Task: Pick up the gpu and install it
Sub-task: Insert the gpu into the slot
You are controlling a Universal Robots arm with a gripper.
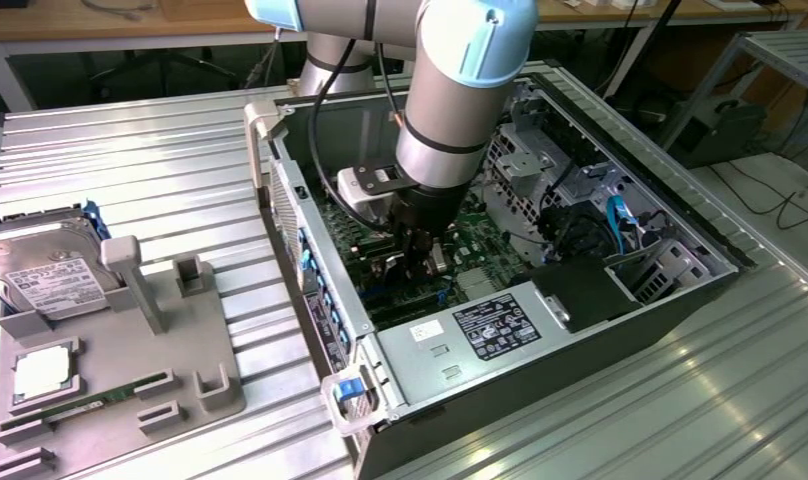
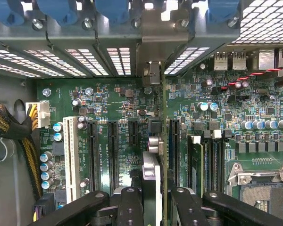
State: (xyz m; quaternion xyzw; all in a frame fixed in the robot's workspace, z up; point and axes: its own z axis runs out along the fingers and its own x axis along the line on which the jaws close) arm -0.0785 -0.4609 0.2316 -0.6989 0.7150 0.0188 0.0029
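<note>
The gpu (image 2: 156,160) was already off the surface and inside the open computer case (image 1: 671,300); the pick-up was done and the seating was what remained, as far as I could judge. The arm (image 1: 451,110) reached down into the case, and the hand (image 1: 418,262) sat low over the green motherboard (image 2: 118,101), its two black fingers (image 2: 132,205) clamped on the card from either side.

Seen from the wrist, the card stood on edge, running toward the slotted rear wall of the case, with its metal bracket (image 2: 153,73) up near the slot openings. It lay between the black expansion slots (image 2: 112,150) of the motherboard, close against one of them, but whether its edge was fully home in a slot I could not tell.

The card itself looked slim: a thin green board edge, a silvery metal part, small connectors at the bracket end.

Beside the case, on the gray fixture (image 1: 177,380), the hard drive (image 1: 51,285) and the green memory stick (image 1: 91,407) lay untouched.
</note>
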